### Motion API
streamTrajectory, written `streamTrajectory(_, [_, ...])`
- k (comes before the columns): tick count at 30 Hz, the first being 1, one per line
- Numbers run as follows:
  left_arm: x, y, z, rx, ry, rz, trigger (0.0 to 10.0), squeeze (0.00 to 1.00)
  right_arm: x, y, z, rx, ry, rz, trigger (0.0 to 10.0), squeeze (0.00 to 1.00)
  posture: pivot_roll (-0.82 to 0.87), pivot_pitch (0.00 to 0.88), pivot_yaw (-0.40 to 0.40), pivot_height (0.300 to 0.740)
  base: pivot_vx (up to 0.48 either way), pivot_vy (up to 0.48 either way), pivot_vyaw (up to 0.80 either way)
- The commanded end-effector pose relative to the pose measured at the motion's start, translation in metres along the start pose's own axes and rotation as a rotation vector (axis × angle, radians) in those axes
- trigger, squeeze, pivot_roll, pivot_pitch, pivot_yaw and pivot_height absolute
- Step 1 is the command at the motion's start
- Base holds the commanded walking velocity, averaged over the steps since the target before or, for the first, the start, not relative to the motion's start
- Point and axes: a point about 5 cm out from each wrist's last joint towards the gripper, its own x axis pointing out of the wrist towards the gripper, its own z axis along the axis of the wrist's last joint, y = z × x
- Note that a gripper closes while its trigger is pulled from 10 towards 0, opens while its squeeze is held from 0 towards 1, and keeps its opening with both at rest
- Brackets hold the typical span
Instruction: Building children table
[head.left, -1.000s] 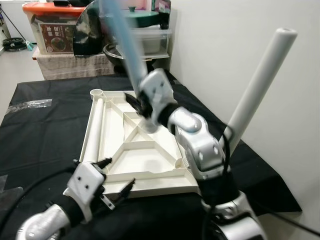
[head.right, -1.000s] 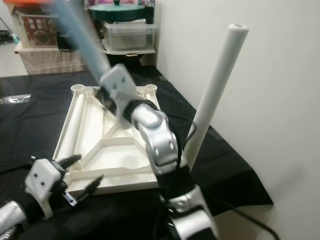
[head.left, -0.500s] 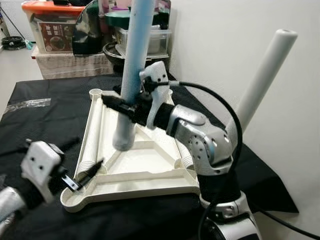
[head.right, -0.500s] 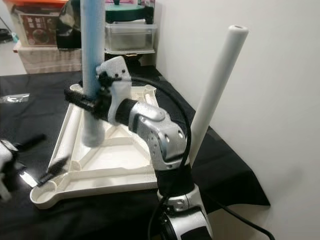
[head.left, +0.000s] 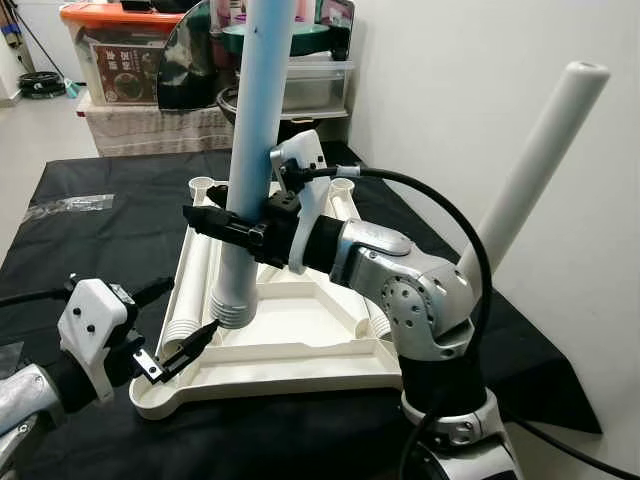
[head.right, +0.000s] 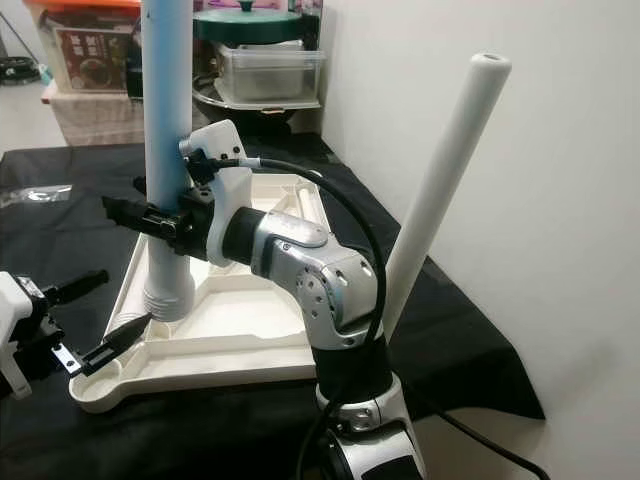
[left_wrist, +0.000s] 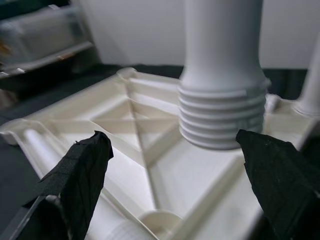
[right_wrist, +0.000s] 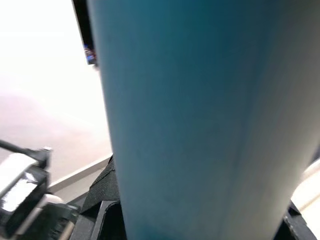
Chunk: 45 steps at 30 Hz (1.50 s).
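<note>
The white tabletop (head.left: 300, 345) lies upside down on the black-covered table. My right gripper (head.left: 237, 226) is shut on a light blue table leg (head.left: 258, 110), holding it upright. The leg's threaded end (head.left: 232, 308) hangs just above the tabletop's front left part. In the right wrist view the blue leg (right_wrist: 200, 120) sits close between the fingers. My left gripper (head.left: 190, 305) is open at the tabletop's front left corner, and in its wrist view the threaded end (left_wrist: 222, 115) stands beyond its open fingers (left_wrist: 80, 170). A white leg (head.left: 530, 170) rises tilted at the right.
Another white leg (head.left: 188, 300) lies along the tabletop's left inner edge. Empty round sockets (head.left: 203, 185) sit at the far corners. Storage boxes and pots (head.left: 120, 60) stand behind the table. A plastic bag (head.left: 70, 205) lies at the far left. A wall runs close on the right.
My right gripper has swung the blue leg from tilted to upright and brought its threaded end down toward the front left. My left gripper has shifted left and stays open.
</note>
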Motion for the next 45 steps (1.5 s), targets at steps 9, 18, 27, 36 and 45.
streamTrajectory(9, [-0.003, 0.024, -0.022, -0.005, 0.062, 0.449, 10.0, 0.0, -0.018, -0.045, -0.011, -0.026, -0.021, -0.413, 10.0, 0.0, 0.08, 0.0, -0.088, 0.74, 0.0, 0.0, 0.0])
streamTrajectory(18, [0.01, 0.0, -0.029, -0.094, 0.06, 0.479, 10.0, 0.0, -0.031, -0.048, -0.024, -0.011, -0.014, -0.476, 10.0, 0.0, 0.09, 0.0, -0.09, 0.74, 0.0, 0.403, -0.14])
streamTrajectory(27, [0.025, -0.014, -0.03, -0.085, 0.05, 0.471, 10.0, 0.0, -0.027, -0.044, -0.034, -0.01, 0.003, -0.492, 10.0, 0.0, 0.09, 0.0, -0.082, 0.74, 0.0, 0.42, 0.0])
streamTrajectory(36, [0.028, -0.015, -0.029, -0.055, 0.051, 0.484, 10.0, 0.0, -0.031, -0.05, -0.043, -0.019, 0.05, -0.549, 10.0, 0.0, 0.09, 0.0, -0.08, 0.74, 0.0, 0.0, 0.0])
streamTrajectory(45, [0.029, -0.022, -0.034, -0.07, 0.068, 0.499, 10.0, 0.0, -0.052, -0.059, -0.056, -0.023, 0.035, -0.624, 10.0, 0.0, 0.08, 0.0, -0.076, 0.74, 0.0, 0.0, 0.0])
